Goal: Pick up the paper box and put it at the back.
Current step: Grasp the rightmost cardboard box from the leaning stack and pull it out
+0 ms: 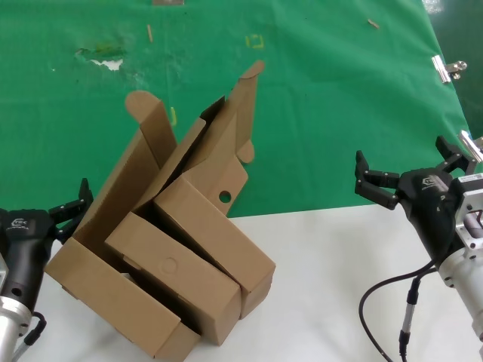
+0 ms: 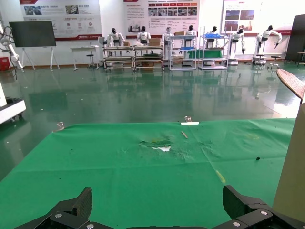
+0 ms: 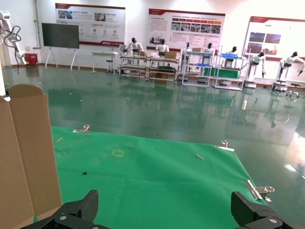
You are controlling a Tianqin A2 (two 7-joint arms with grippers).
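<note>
The paper box (image 1: 226,162) leans tilted in a pile of brown cartons at the front left, its lid up, with a punched hole and rounded tabs. It rests on the long carton with a circle outline (image 1: 170,265) and near the similar-sized carton with a round-ended flap (image 1: 139,105). The pile straddles the front edge of the green cloth (image 1: 339,90). My left gripper (image 1: 72,207) is open and empty just left of the pile. My right gripper (image 1: 404,158) is open and empty well to the right of it, over the cloth's edge. Both wrist views show open fingers over bare cloth (image 2: 157,191) (image 3: 167,191).
The cloth has a ragged white patch (image 1: 109,64) and small yellow marks. A metal clip (image 1: 449,69) holds its right edge. White tabletop (image 1: 332,302) lies in front, with my right arm's cable (image 1: 407,309) over it. A cardboard flap (image 3: 28,157) stands at the left edge of my right wrist view.
</note>
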